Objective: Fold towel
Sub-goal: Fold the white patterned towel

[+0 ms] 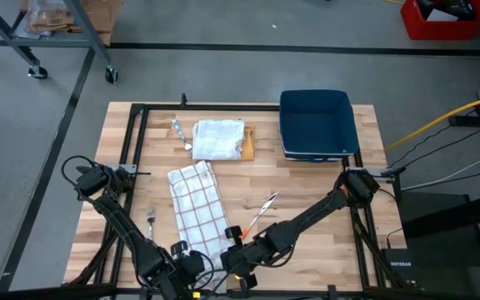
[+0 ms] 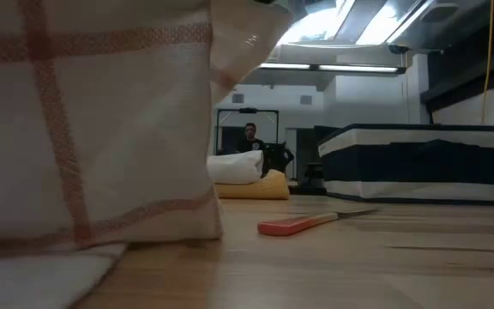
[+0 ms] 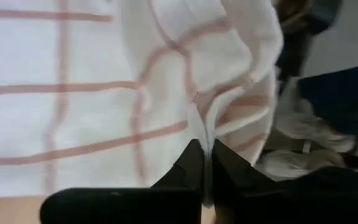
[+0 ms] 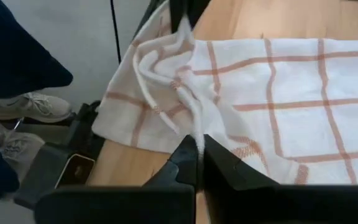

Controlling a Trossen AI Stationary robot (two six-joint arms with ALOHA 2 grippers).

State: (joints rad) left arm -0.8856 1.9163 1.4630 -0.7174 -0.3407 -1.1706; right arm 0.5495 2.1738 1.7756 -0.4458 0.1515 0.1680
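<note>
A white towel with red checks [image 1: 197, 207] lies lengthwise on the wooden table, its far end flat and its near end raised. My left gripper [image 1: 183, 263] and my right gripper [image 1: 233, 257] stand side by side at the table's near edge. Each is shut on a near corner of the towel. In the low view the raised towel [image 2: 93, 129] hangs like a curtain, its lower part still on the table. My left gripper pinches a bunched near corner of the towel [image 3: 207, 127] between its two fingers, slanting down from the left. The cloth gathers into folds at the fingertips and spreads away beyond them. My right gripper pinches the other near corner [image 4: 194, 127] between its two fingers, slanting down from the right. The cloth is wrinkled and gathered at the hold; the rest of the towel [image 4: 303, 106] slopes down toward the table.
A folded white towel [image 1: 219, 137] sits on a wooden board at the far middle, beside a blue bin [image 1: 317, 123]. An orange-handled knife [image 1: 257, 218] lies right of the towel, a fork [image 1: 151, 218] left of it. A person's shoes [image 4: 23, 106] show beyond the near edge.
</note>
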